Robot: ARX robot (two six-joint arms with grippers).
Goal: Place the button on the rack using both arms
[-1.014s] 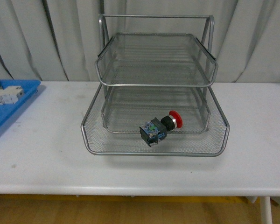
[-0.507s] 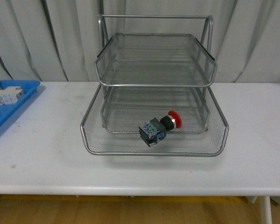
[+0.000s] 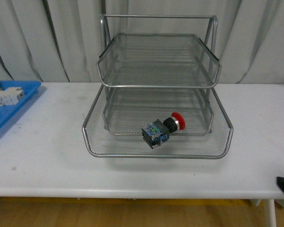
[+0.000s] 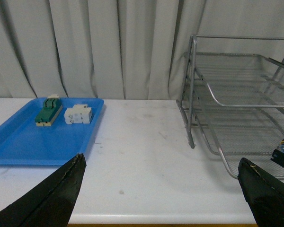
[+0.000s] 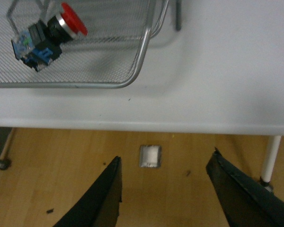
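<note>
Button (image 3: 163, 128) lies on its side in the rack's (image 3: 156, 153) bottom tier, near the front rim (placement looks done). Both hands empty, fingers apart: left hand (image 4: 161, 196) beside the rack, right hand (image 5: 165, 194) past its front corner.

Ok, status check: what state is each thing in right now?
button: lying on its side in the rack's bottom tier, ungripped
rack: upright, upper tiers empty
blue tray: holding two components
left end effector: open, empty
right end effector: open, empty
</note>
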